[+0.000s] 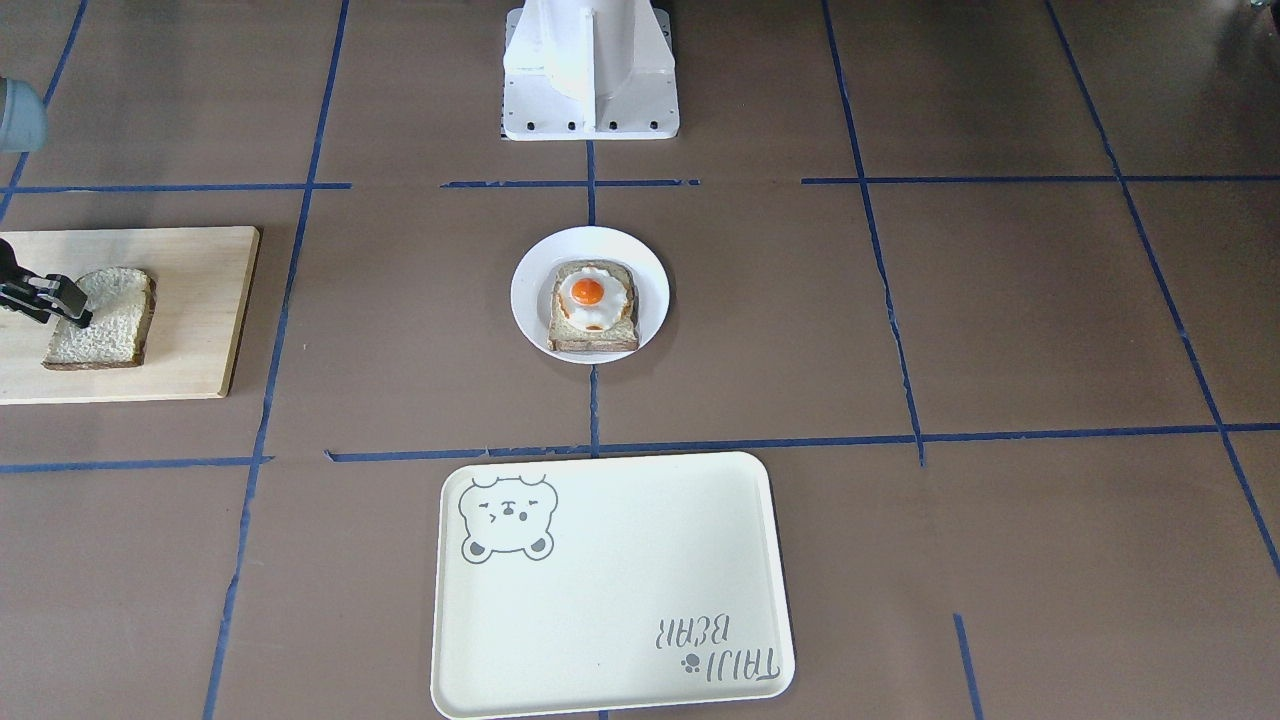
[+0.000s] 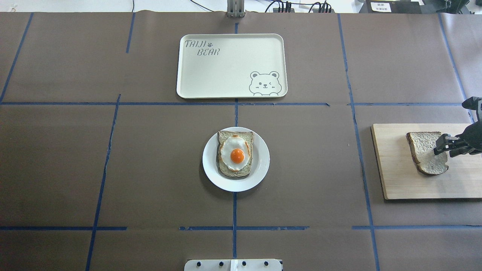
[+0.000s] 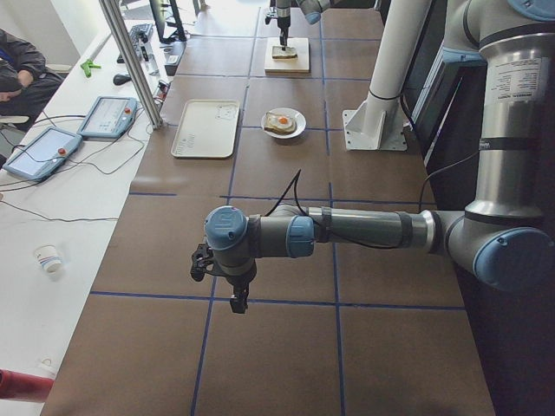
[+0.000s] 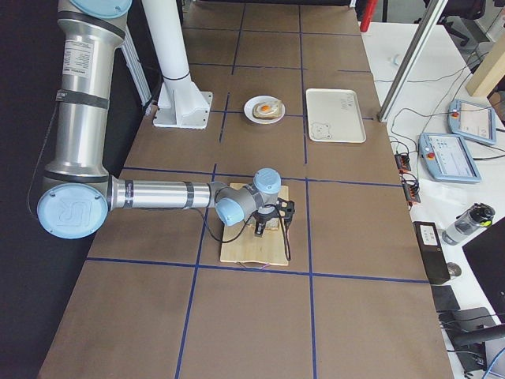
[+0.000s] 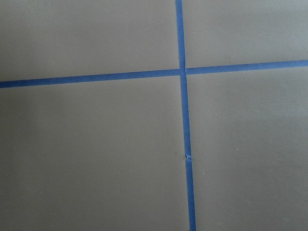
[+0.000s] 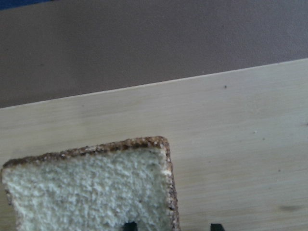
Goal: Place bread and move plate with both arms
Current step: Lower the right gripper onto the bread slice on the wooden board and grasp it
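Observation:
The plain bread slice (image 2: 425, 152) lies flat on a wooden board (image 2: 399, 180) at the table's right end; it also shows in the front view (image 1: 110, 325). My right gripper (image 2: 446, 147) is open and low over the slice's outer edge. In the right wrist view one fingertip (image 6: 130, 225) is over the crumb (image 6: 86, 192) and the other is past the crust, over the board (image 6: 231, 144). The white plate (image 2: 211, 169) sits at the table's middle and carries a slice with a fried egg (image 2: 236, 154). My left gripper (image 3: 234, 295) hangs over bare table far from both; I cannot tell whether it is open or shut.
A cream tray with a bear drawing (image 2: 226, 67) lies beyond the plate, on the far side from the robot. The white pedestal (image 1: 590, 70) stands at the robot's side. Blue tape lines (image 5: 185, 144) cross the brown table cover.

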`<action>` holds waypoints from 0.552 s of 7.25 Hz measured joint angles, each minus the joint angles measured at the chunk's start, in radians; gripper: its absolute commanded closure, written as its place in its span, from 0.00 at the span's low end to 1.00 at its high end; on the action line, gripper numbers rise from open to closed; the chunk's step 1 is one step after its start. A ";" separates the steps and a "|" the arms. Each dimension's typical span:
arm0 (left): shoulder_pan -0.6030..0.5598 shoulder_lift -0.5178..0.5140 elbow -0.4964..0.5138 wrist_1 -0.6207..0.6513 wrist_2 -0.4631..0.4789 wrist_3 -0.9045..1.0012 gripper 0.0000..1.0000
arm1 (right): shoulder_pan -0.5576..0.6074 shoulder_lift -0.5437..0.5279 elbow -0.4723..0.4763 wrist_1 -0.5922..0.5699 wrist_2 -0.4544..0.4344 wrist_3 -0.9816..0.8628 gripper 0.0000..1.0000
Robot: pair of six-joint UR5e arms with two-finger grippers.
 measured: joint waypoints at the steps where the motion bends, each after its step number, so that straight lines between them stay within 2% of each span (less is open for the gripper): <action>1: 0.000 0.000 0.001 0.000 0.000 0.000 0.00 | 0.000 0.000 0.000 0.001 0.001 -0.001 0.90; 3: 0.001 -0.001 0.001 0.000 0.000 -0.001 0.00 | 0.000 -0.001 0.000 0.002 0.003 -0.004 0.99; 4: 0.001 -0.002 0.002 0.000 0.000 -0.001 0.00 | 0.000 -0.001 0.001 0.003 0.004 -0.003 1.00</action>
